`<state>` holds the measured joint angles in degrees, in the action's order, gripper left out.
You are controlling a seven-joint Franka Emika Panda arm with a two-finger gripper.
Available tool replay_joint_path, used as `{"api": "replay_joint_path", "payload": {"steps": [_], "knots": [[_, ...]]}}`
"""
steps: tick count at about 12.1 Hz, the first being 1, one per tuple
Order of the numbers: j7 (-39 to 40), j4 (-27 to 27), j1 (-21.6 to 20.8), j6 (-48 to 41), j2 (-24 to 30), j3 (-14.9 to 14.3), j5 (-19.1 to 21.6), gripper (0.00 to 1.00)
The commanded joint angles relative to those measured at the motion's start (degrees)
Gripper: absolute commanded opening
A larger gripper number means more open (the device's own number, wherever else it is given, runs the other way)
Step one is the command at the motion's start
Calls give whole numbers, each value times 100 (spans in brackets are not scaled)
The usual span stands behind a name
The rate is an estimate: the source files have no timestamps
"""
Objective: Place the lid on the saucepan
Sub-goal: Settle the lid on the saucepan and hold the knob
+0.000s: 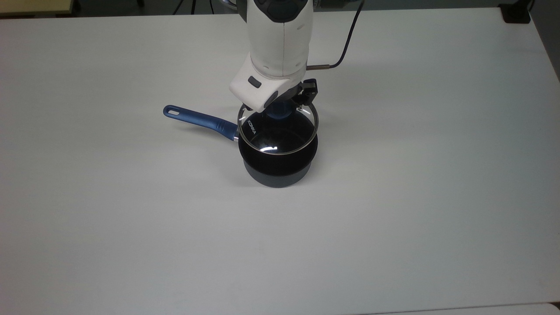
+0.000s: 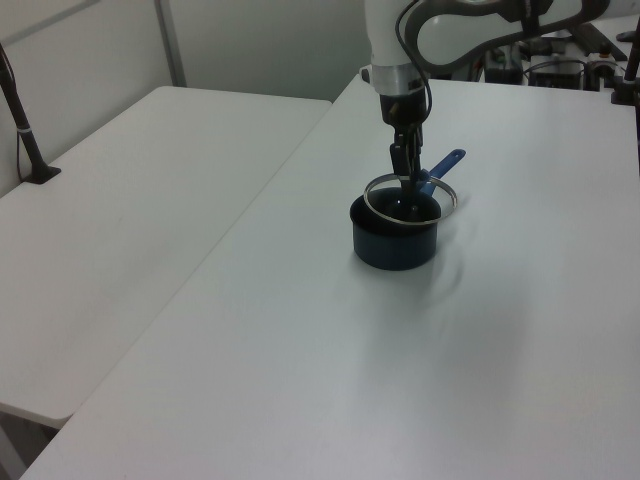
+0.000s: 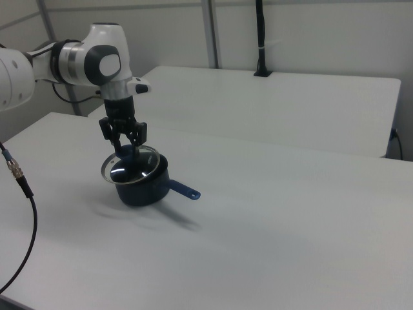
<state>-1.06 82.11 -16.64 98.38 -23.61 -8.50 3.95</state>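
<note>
The lid (image 1: pixel 280 136), clear glass with a metal rim and white "KONKA" lettering, hangs just above the mouth of the saucepan (image 1: pixel 275 174), roughly over it. My gripper (image 1: pixel 279 108) is shut on the lid's blue knob (image 1: pixel 277 113). The saucepan is dark navy with a black inside and stands on the white table; its blue handle (image 1: pixel 197 118) points toward the top view's left. In the left view the lid (image 2: pixel 428 200) sits slightly above the pan (image 2: pixel 395 250) under the gripper (image 2: pixel 408 182). In the right view the lid (image 3: pixel 132 169) floats over the pan (image 3: pixel 143 192).
The white table (image 1: pixel 393 218) stretches wide on all sides of the pan. A black cable (image 1: pixel 345 48) trails from the arm. A black object (image 1: pixel 516 13) sits at the table's far corner. A second table (image 2: pixel 130 210) adjoins, with a black post (image 2: pixel 25 130).
</note>
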Motion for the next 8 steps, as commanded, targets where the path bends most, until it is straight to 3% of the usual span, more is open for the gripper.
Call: {"api": "replay_joint_path", "payload": {"steps": [1, 8], "knots": [[-263, -423, -41, -30, -328, -81, 124, 42], [-430, -819, -41, 22, -759, -90, 124, 45]]}}
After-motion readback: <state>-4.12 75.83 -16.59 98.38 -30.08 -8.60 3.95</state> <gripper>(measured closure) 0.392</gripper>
